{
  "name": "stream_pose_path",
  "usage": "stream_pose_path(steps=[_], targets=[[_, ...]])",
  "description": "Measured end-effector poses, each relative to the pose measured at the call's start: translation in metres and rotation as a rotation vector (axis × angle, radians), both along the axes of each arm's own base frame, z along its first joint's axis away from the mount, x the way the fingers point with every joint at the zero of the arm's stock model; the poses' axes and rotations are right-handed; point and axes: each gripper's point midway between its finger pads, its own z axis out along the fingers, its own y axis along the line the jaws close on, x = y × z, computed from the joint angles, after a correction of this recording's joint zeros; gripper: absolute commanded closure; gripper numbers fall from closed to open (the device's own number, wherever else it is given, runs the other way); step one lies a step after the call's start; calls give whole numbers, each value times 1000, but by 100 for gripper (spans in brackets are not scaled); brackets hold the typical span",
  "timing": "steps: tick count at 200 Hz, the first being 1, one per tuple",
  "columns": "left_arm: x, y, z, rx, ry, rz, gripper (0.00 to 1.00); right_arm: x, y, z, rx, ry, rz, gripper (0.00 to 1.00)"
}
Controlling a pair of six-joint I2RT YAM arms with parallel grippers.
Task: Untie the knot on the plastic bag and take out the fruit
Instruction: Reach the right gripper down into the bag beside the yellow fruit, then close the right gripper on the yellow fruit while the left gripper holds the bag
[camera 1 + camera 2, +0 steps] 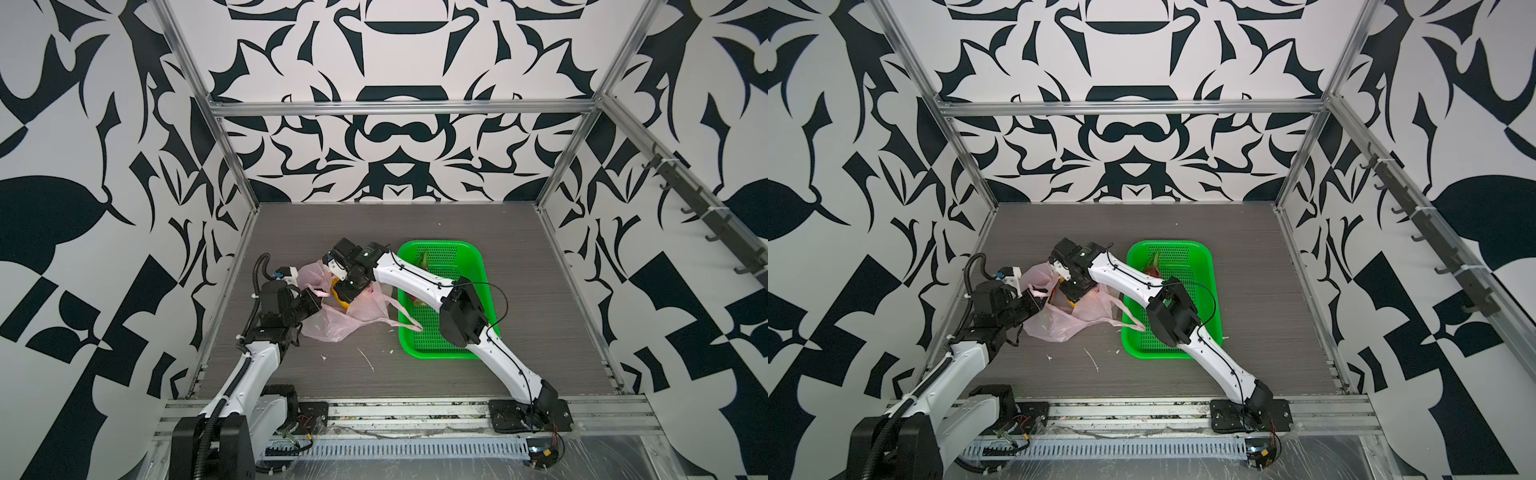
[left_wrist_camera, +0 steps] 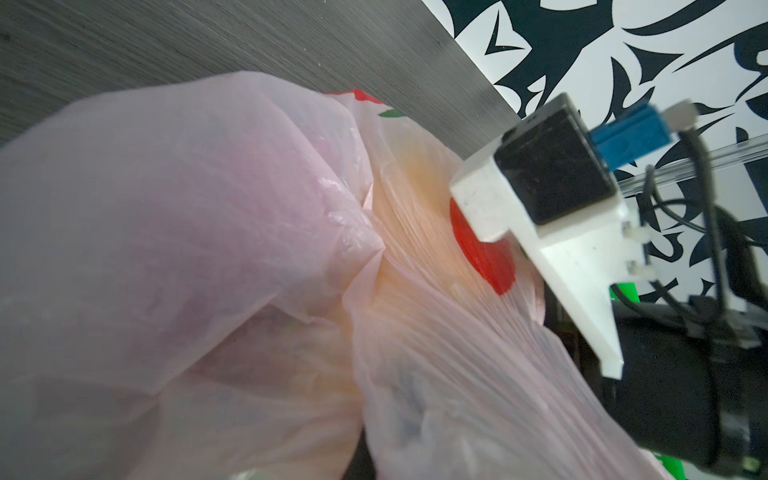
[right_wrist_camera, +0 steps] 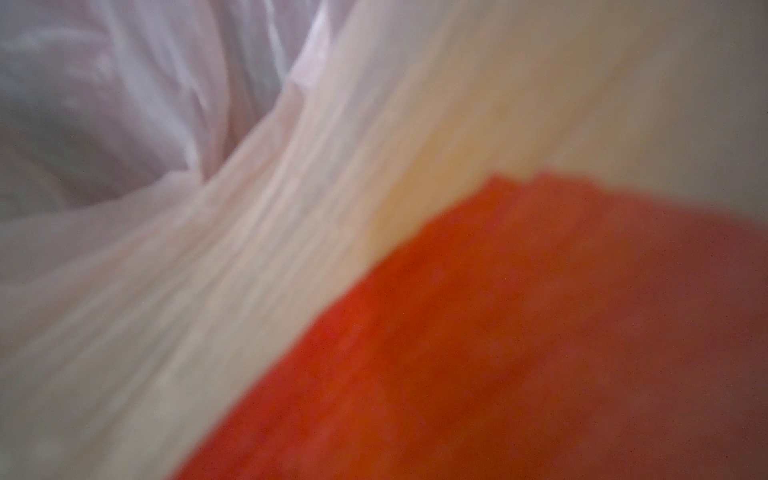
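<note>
Both grippers work the plastic bag [image 1: 332, 326], limp, slippery film beside the basket [image 1: 440, 244], best held by its rim: left gripper [image 1: 319, 294] pinches it closed; right gripper [image 1: 343, 297] reaches inside, and whether its fingers are open or closed cannot be told.

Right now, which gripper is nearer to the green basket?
Right. The right gripper reaches into the bag on the basket side; the left gripper pinches the bag's edge farther off.

Right jaws hidden inside plastic bag [image 1: 332, 328]; right wrist view blurred.
</note>
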Motion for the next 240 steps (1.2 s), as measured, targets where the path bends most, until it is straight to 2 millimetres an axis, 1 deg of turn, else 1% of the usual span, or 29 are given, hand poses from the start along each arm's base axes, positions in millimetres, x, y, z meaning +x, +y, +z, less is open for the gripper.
stream_pose_path(steps=[22, 50, 76, 104, 148, 181, 206, 240], targets=[[1, 1, -1, 3, -1, 4, 100, 0, 1, 3, 12, 3, -5, 62], [3, 1, -1, 6, -3, 8, 100, 1, 1, 4, 20, -1, -8, 70], [3, 2, -2, 9, 1, 13, 100, -2, -2, 10, 22, 0, -7, 71], [5, 4, -3, 17, 0, 24, 100, -6, -4, 23, 37, -11, -1, 72], [11, 9, 6, 31, -22, 51, 100, -15, -6, 40, 61, -27, 16, 73], [18, 15, 16, 44, -47, 83, 100, -25, -6, 38, 59, -23, 38, 73], [22, 19, 25, 57, -72, 109, 100, -32, -10, 29, 43, -7, 47, 73], [28, 25, 38, 79, -106, 138, 100, -41, -10, 20, 36, 1, 66, 73]])
